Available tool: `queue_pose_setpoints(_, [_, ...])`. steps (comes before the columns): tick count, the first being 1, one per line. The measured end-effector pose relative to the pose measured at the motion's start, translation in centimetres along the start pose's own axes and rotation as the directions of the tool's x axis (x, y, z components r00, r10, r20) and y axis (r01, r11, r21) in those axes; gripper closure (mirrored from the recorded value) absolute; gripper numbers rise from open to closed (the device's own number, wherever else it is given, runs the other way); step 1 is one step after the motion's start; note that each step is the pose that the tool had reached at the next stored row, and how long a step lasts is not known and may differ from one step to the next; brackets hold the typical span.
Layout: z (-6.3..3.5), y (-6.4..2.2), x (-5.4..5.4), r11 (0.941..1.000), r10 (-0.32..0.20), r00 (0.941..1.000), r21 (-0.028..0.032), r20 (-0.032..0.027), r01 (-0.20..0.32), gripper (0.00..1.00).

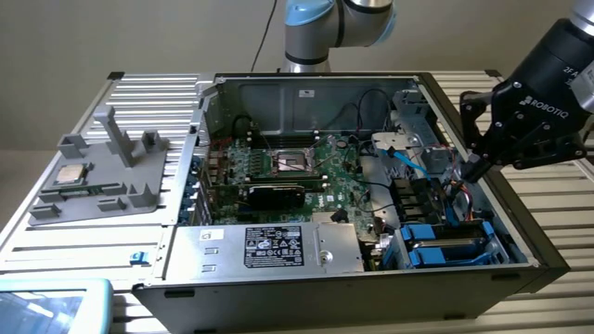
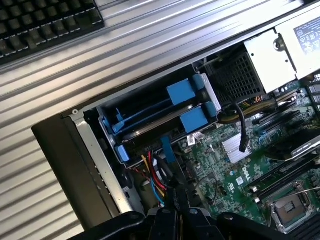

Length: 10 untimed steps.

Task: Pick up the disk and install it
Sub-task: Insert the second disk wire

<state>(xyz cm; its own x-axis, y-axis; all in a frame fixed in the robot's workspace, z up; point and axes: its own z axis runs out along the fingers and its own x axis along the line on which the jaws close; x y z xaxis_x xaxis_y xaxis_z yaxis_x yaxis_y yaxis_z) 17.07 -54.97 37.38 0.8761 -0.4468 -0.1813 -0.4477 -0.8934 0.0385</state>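
The disk (image 1: pixel 444 245) lies in the drive cage at the near corner of the open computer case (image 1: pixel 519 229), on the exterior view's right, with its blue carrier frame around it. In the wrist view the disk (image 2: pixel 160 116) shows as a dark slab between blue rails and tabs. My gripper (image 1: pixel 471 169) hangs above and just behind the cage, over the coloured cables (image 2: pixel 156 177). Its fingers (image 2: pixel 174 205) are pressed together with nothing between them.
A silver power supply box (image 1: pixel 278 247) with a black-and-white label sits beside the cage. The motherboard (image 1: pixel 297 174) fills the case floor. A grey fixture (image 1: pixel 102 174) holding a small CPU chip (image 1: pixel 72 174) stands on the slatted table. A keyboard (image 2: pixel 45 22) lies outside the case.
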Motion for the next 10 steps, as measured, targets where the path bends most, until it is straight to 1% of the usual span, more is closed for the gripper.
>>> queue_pose_setpoints(3, [-0.12, 0.20, -0.05, 0.9997, -0.009, 0.9999, 0.0210, 0.0089, 0.009, 0.89])
queue_pose_setpoints(5, [-0.22, 0.36, -0.07, 0.9995, -0.014, 0.9998, 0.0298, 0.0120, 0.014, 0.89])
queue_pose_setpoints(6, [-0.27, 0.40, -0.07, 0.9993, -0.018, 0.9998, 0.0329, 0.0121, 0.018, 0.89])
queue_pose_setpoints(8, [-0.30, 0.49, -0.06, 0.9989, -0.028, 0.9996, 0.0374, 0.0099, 0.027, 0.89])
queue_pose_setpoints(10, [-0.30, 0.54, -0.05, 0.9984, -0.039, 0.9992, 0.0404, 0.0050, 0.039, 0.89])
